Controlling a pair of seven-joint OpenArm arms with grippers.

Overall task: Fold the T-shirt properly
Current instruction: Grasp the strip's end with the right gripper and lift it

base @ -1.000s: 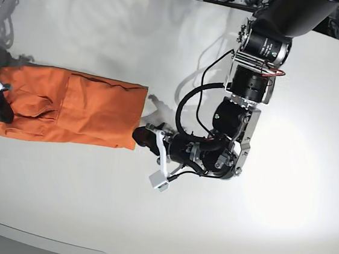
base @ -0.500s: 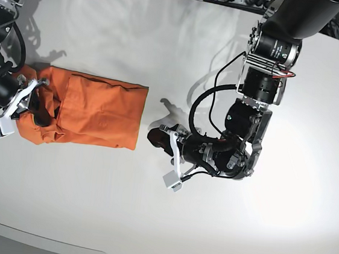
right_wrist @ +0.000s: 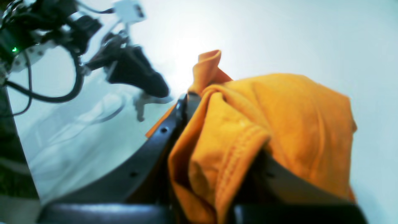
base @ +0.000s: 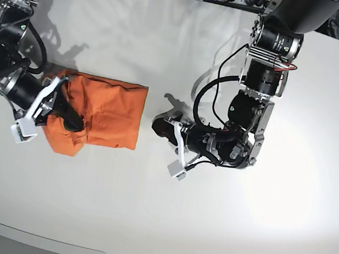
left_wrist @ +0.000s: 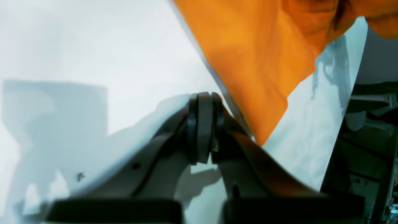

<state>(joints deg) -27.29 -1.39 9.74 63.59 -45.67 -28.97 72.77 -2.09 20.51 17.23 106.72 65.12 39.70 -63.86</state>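
Base view: orange T-shirt is laid partly folded at the left of the white table | its left end is bunched and pinched in the right gripper | left gripper, jaws pressed together and empty, is seen just right of the shirt.

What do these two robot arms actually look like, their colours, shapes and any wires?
Both arms are mostly black and silver metal, built from chunky cylindrical joints. The left arm has black cables looping outside it and a thin red wire near one joint. Each ends in a gripper, the left gripper and the right gripper, with dark curved fingers and a small white box mounted beside it.
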